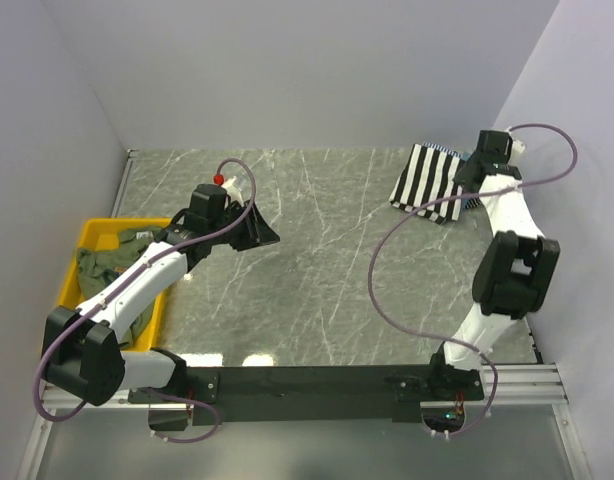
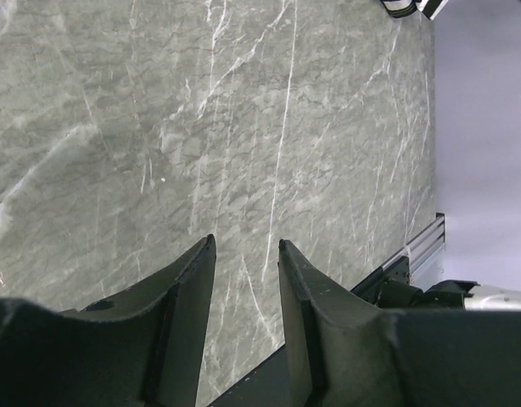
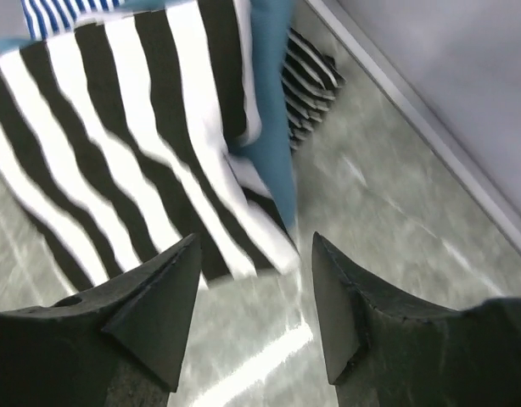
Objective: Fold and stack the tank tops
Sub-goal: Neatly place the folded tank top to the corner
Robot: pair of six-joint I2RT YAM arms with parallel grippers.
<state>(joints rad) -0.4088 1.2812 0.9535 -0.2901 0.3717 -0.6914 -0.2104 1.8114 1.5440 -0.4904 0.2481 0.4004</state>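
A folded black-and-white striped tank top lies at the back right of the table. In the right wrist view the striped top rests on a teal-blue top, and a blue-white pinstriped top peeks out at the upper left. My right gripper hangs open just off the stack's near corner, with nothing between its fingers. An olive-green top lies crumpled in the bin. Over bare table left of centre, my left gripper is open and holds nothing.
A yellow plastic bin stands at the table's left edge, beside the left arm. Grey walls close in the table at the back, left and right. The marble tabletop stretches between the two arms.
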